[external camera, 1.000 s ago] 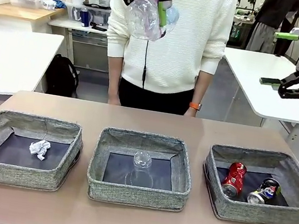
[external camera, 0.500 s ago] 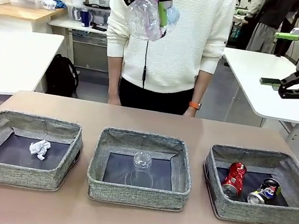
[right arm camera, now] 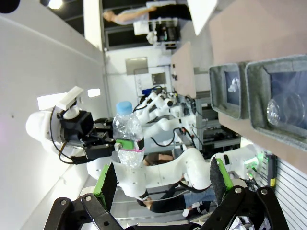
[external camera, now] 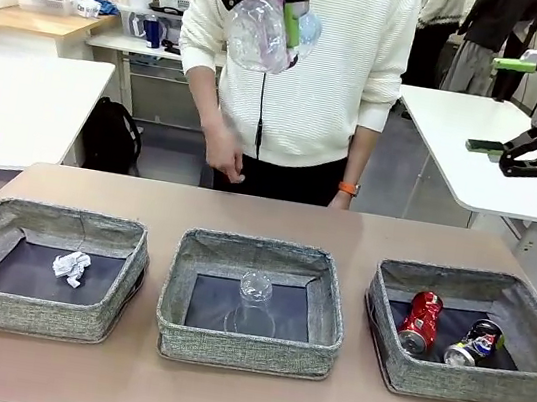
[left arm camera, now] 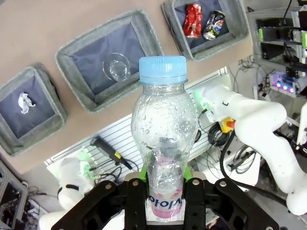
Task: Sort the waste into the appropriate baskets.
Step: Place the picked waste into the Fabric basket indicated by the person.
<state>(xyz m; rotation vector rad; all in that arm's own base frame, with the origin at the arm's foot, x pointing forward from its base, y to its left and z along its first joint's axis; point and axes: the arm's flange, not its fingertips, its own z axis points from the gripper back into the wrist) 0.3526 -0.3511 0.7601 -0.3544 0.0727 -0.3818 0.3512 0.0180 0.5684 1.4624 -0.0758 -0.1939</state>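
Printed in white capitals down the black body of the right gripper (external camera: 499, 106), at the far right: "ROBOTIQ". On the pink label of the clear plastic bottle with the blue cap (left arm camera: 163, 158), clamped between the green pads of the left gripper (left arm camera: 166, 189): blue letters, partly hidden, roughly "violo"; the rest unclear. On the crushed red can (external camera: 421, 322) and the crushed dark blue can (external camera: 474, 344) in the right grey woven basket (external camera: 514, 384): print too small and creased to make out.
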